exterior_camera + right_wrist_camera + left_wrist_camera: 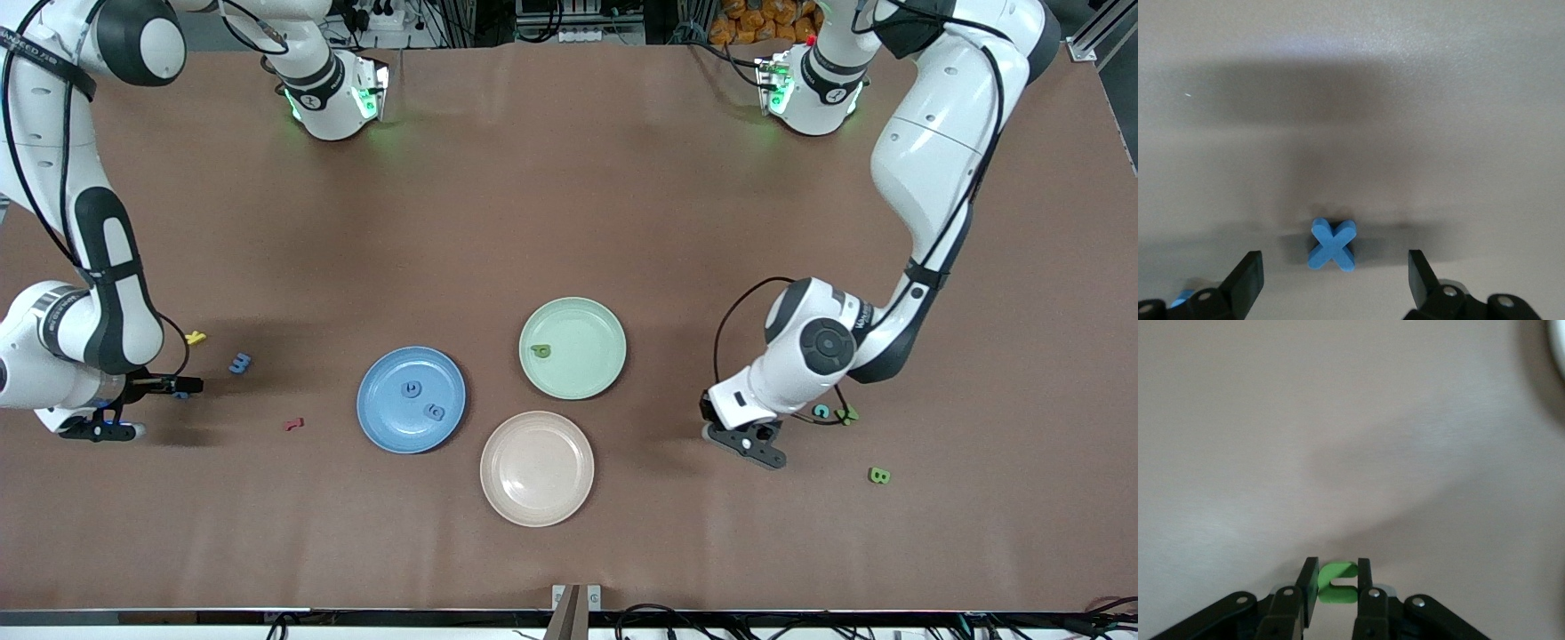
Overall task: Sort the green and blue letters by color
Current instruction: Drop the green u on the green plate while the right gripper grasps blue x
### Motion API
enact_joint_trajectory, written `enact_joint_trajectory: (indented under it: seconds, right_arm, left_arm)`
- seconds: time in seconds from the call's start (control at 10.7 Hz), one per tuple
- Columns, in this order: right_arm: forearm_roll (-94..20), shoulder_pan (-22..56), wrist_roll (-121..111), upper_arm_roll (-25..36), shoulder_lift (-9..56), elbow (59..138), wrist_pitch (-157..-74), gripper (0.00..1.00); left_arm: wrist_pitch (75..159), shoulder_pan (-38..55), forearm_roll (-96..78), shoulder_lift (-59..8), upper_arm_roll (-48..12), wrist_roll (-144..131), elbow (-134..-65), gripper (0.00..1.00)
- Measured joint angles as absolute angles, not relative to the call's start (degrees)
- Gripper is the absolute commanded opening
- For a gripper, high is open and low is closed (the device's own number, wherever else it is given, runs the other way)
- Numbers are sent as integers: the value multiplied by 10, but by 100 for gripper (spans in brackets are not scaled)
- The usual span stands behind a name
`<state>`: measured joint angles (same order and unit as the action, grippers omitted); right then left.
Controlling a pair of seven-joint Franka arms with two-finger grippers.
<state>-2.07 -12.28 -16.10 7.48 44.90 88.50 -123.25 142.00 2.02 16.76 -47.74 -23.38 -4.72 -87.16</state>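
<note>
My left gripper [1337, 583] is shut on a small green letter [1337, 582], held low over the table between the beige plate and some loose letters; seen from the front, that gripper [751, 442] hides the letter. My right gripper [1335, 273] stands open over a blue X letter [1333, 244] that lies flat on the table between its fingers, untouched. In the front view this gripper [173, 388] is at the right arm's end, with the X [182, 395] just showing. The blue plate [382, 418] holds two blue letters [412, 388]. The green plate [587, 356] holds one green letter [540, 351].
A beige plate [537, 468] stands nearest the front camera. Another blue letter [239, 363], a yellow letter [196, 338] and a dark red letter [293, 424] lie near the right gripper. A teal letter [821, 411] and two green letters [847, 413] [878, 476] lie by the left gripper.
</note>
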Motion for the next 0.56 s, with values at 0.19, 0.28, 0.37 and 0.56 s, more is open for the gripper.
enact_joint_trajectory:
  seconds: [0.19,0.28,0.37,0.56]
  right_arm:
    - [-20,-123,-162,74,449,886,-1233,46]
    - [-20,-123,-164,74,449,886,-1234,41]
    - [-20,-123,-165,74,449,887,-1238,37]
    - [-20,-123,-166,74,449,891,-1246,21]
  left_arm:
    - [1396,64,168,-464,-239,-136,-871,0]
    - [1388,93,168,-458,-239,-188,-871,0]
    - [1383,120,168,-454,-239,-242,-871,0]
    - [1381,170,167,-451,-239,-344,-865,0]
